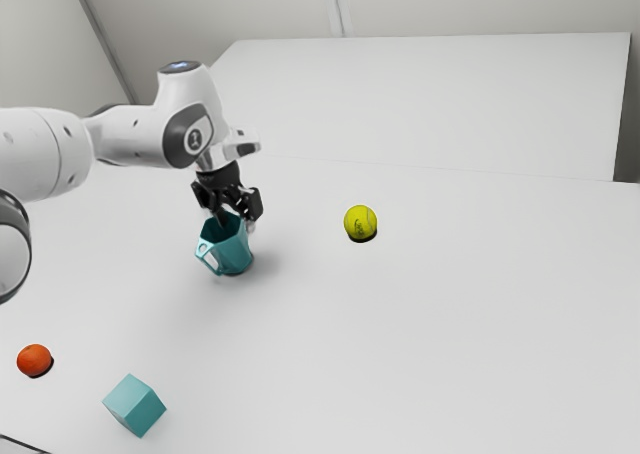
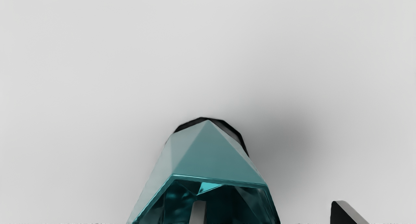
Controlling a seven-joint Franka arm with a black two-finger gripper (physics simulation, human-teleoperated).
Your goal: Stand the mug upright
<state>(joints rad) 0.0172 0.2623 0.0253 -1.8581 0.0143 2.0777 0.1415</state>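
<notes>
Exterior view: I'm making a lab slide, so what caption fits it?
Open gripper at the teal mug, one finger inside its mouth; tennis ball, orange and teal cube share the table.

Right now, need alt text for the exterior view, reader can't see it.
A white robot arm holds its black two-finger gripper at the mouth of a faceted teal mug on a white table. A yellow tennis ball sits toward the exterior view's right; a round orange fruit and a light teal cube sit nearer the camera.
</notes>
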